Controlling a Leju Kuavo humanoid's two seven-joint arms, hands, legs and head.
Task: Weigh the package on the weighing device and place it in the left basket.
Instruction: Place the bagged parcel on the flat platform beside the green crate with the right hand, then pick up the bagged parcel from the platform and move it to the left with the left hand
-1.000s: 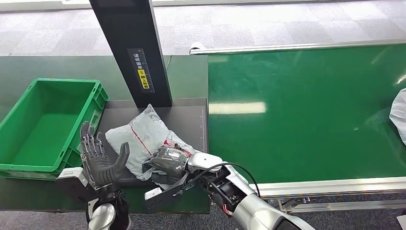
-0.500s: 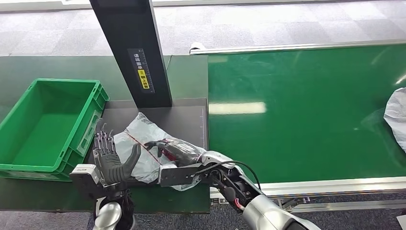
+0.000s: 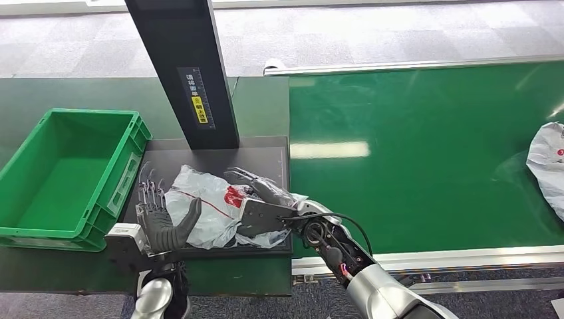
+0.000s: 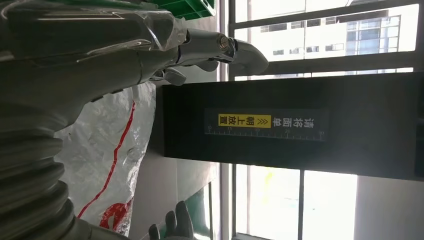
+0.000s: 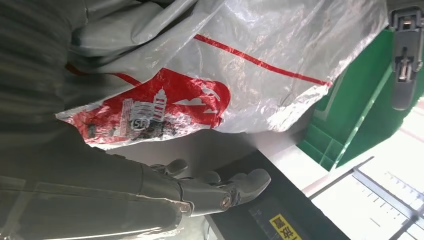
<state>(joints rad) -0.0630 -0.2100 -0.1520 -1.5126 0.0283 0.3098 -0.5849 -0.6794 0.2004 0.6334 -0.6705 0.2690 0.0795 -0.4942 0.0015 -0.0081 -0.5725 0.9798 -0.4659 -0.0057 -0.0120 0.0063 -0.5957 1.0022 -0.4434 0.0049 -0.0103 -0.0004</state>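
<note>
The package (image 3: 206, 211), a crinkled clear-white bag with a red line and a red logo, lies on the dark weighing platform (image 3: 266, 156) in front of the black post (image 3: 186, 73). My left hand (image 3: 159, 222) stands open at the bag's left edge, fingers up, thumb against the plastic. My right hand (image 3: 258, 194) lies over the bag's right end with its fingers stretched straight toward the post. In the right wrist view the package (image 5: 225, 75) sits between the thumb and the straight fingers (image 5: 220, 192). The left wrist view has the package (image 4: 110, 165) beside my left hand (image 4: 75, 55).
The green basket (image 3: 60, 173) stands left of the platform, its near wall close to my left hand. The green conveyor belt (image 3: 425, 153) runs to the right, with a second white bag (image 3: 549, 166) at its far right edge. The post overhangs the platform's back.
My right hand has uncurled from its grip on the package and moved toward the platform's right edge. The package shifted away from the post and lies flatter. My left hand has moved in against its left edge.
</note>
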